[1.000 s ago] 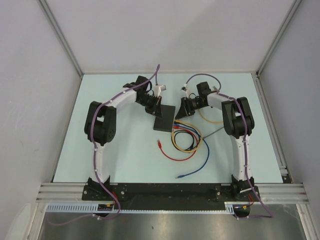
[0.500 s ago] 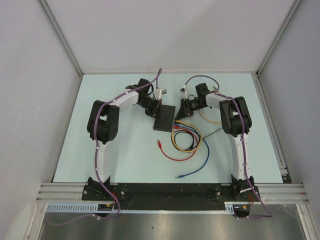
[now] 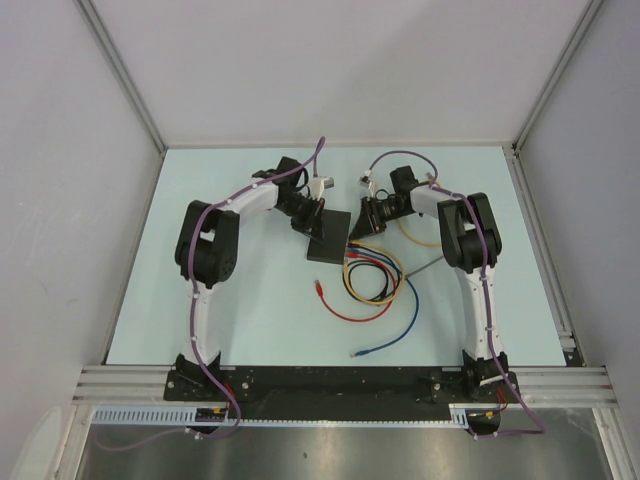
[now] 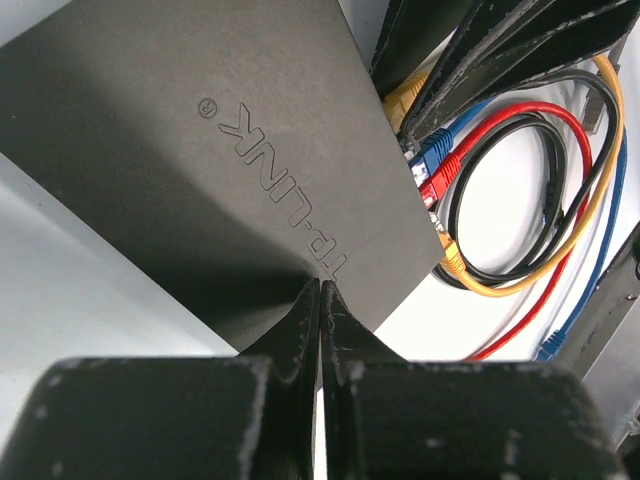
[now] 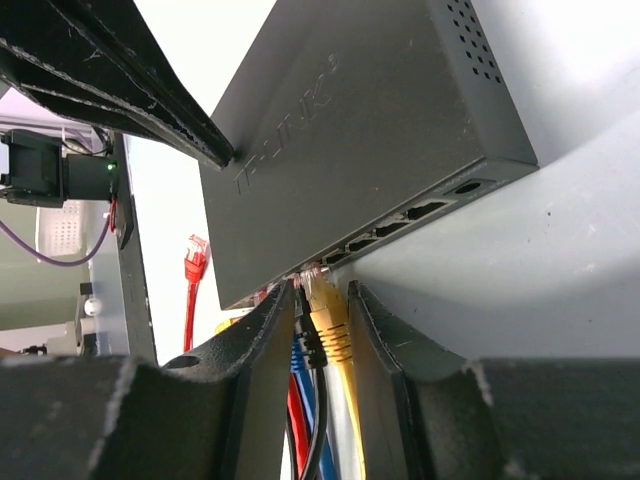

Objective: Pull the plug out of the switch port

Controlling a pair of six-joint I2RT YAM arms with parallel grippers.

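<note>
Bracing and gripping ahead of extraction.
Pins switch (image 5: 350, 120) at centre of table (image 3: 250, 320) under closed-together left gripper (image 4: 320, 300) to prevent sliding; clamps right gripper (image 5: 320, 300) on yellow plug (image 5: 330, 318), seated in port.

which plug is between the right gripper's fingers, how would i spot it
Start at the flat black switch lying mid-table between the two arms, and look along its socket edge, which faces the right gripper. The yellow plug sits between that gripper's fingers, a black cable tight beside it. It is the last plug before the empty sockets.
</note>
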